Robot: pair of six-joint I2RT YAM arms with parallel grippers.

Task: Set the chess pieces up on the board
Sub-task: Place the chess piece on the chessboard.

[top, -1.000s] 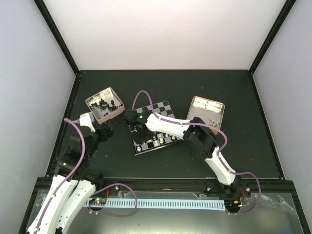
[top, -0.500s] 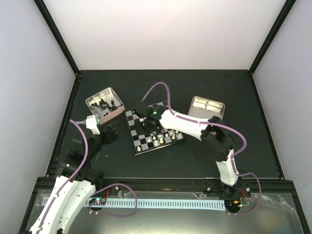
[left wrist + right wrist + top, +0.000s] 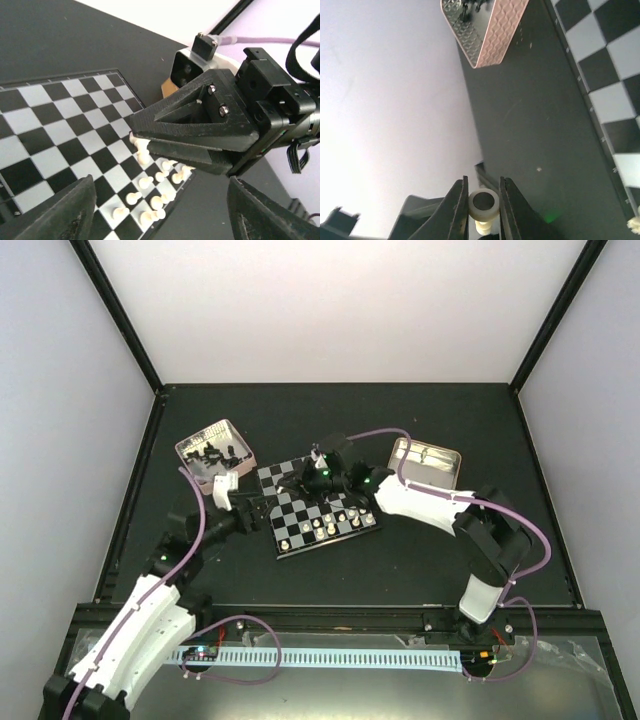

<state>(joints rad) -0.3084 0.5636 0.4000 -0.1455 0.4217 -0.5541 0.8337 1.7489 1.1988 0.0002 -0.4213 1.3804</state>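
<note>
The board lies mid-table with several cream-white chess pieces along its near edge. My right gripper hovers over the board, shut on a white piece whose round base faces the wrist camera. The left wrist view shows that piece hanging from the right gripper's tip above the board and the standing white pieces. My left gripper sits at the board's left edge, open and holding nothing, its fingers wide apart. Black pieces lie in the pinkish tray.
The pinkish tray stands back left of the board, also seen from the right wrist as a patterned tray wall. A tan metal box holding a few pale bits sits right of the board. Black frame posts border the dark table.
My right gripper has drawn back rightward over the board, still holding the white piece. My left arm has swung right from the tray to the board's left edge, its jaws slightly narrower.
</note>
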